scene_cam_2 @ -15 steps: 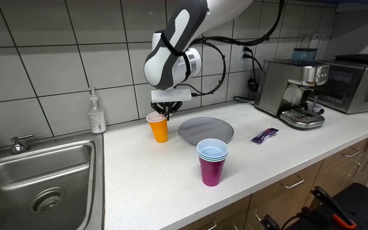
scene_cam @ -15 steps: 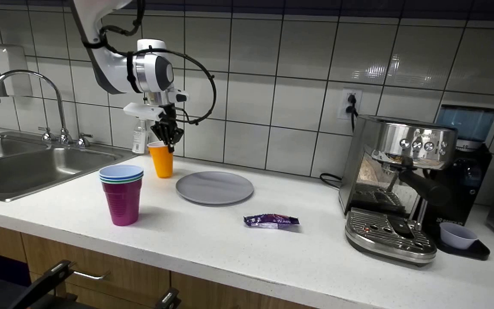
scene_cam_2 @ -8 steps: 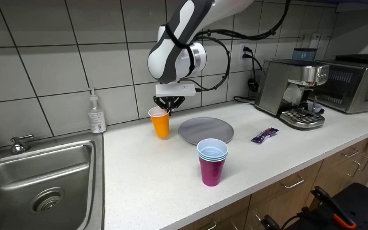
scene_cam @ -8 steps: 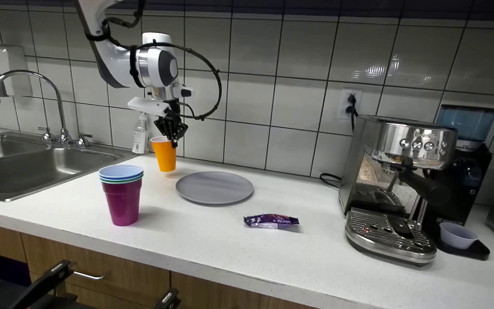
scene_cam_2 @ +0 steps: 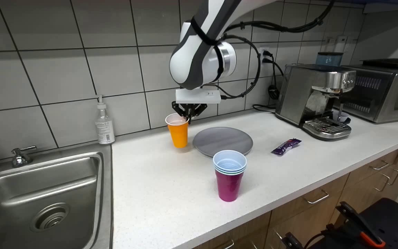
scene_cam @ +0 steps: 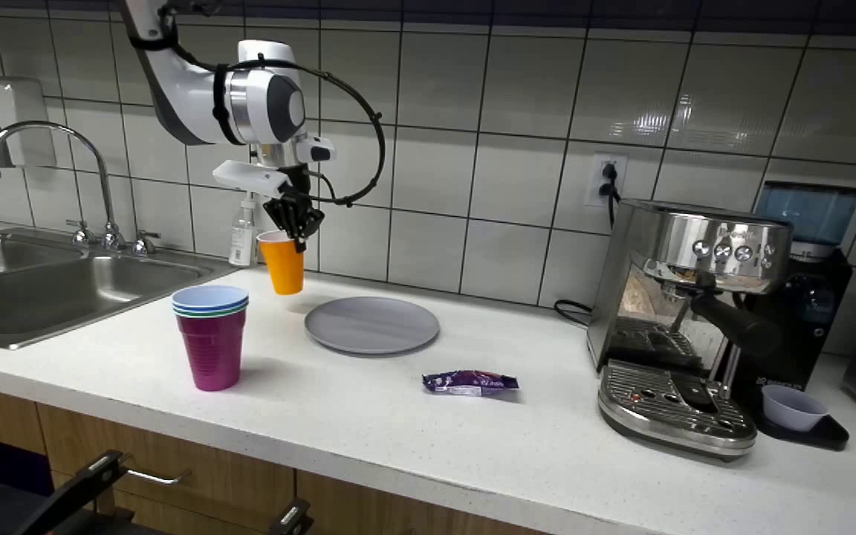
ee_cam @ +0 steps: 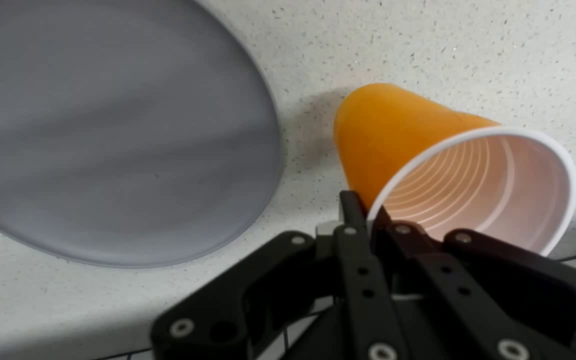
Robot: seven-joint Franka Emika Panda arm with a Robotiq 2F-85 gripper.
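Holds the orange cup (scene_cam: 284,267) clear of the white counter (scene_cam: 368,405) just beside the gray plate (scene_cam: 372,325), higher than a second ago, with gripper fingers (ee_cam: 352,210) clamped across its rim, apparently leaving it free to carry.

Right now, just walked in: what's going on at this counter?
A robot arm has its pincer shut on the rim of an orange cup, gripping the wall from inside and outside. The cup hangs just above the counter, with a gray plate to its right in both exterior views. A cup stack and a purple packet rest on the counter, away from the pincer.
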